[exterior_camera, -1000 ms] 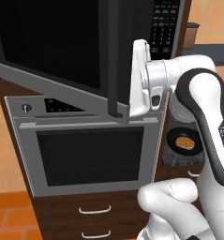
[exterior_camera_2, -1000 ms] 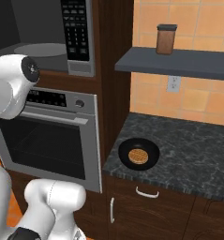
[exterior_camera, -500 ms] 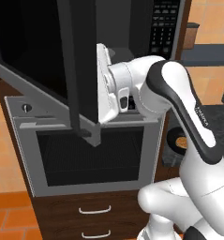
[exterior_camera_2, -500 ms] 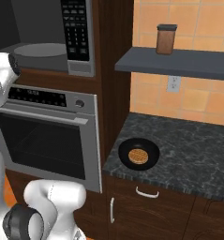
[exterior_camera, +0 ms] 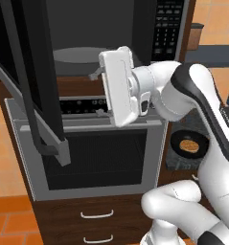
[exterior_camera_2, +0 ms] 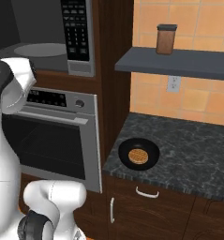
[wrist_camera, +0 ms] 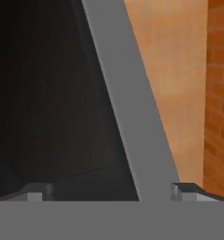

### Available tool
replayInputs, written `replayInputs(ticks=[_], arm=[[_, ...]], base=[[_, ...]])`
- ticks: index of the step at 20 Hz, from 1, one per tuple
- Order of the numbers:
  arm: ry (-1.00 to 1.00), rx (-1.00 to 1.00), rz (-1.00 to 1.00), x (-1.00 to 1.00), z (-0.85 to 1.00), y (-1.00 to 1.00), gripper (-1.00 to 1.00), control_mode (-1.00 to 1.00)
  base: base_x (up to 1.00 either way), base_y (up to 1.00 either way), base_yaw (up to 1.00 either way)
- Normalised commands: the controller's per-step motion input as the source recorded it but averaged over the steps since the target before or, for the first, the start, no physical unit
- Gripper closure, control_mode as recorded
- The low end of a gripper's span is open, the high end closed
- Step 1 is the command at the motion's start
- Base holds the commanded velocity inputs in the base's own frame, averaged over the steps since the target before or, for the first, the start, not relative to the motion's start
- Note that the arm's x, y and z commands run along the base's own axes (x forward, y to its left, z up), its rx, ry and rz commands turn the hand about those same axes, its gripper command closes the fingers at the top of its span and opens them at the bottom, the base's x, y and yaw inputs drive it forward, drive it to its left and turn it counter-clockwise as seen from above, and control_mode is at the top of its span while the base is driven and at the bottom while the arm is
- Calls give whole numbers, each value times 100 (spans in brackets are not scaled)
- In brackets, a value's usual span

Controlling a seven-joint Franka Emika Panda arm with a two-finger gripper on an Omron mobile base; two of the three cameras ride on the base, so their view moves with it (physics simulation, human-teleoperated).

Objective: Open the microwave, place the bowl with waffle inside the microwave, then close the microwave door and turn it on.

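Seeing my gripper [wrist_camera: 108,190] spread wide and empty beside the swung-out door [exterior_camera: 32,81]; bowl [exterior_camera_2: 139,154] sits on the counter [exterior_camera_2: 188,150].

Home kitchen, rendered. Built-in microwave [exterior_camera: 111,43] sat above a silver wall oven [exterior_camera_2: 52,136] in dark wood cabinets [exterior_camera_2: 146,211], with a dark stone tabletop [exterior_camera_2: 193,150], orange tile backsplash [exterior_camera_2: 197,101], wall outlet [exterior_camera_2: 173,84] and a shelf [exterior_camera_2: 179,61] holding a jar [exterior_camera_2: 165,39].
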Motion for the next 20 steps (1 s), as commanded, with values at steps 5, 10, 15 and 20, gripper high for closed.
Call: replayInputs(ticks=[5,10,15,20], arm=[[-26,-24,-4,-39,-1,-100,-100,-100],[-23,-39,0,-29,-24,-100,-100,-100],[1,-32,-3,15,-91,-100,-100,-100],[14,-22,-13,26,-100,-100,-100,-100]], base=[[0,0,0],[0,0,0],[0,0,0],[0,0,0]])
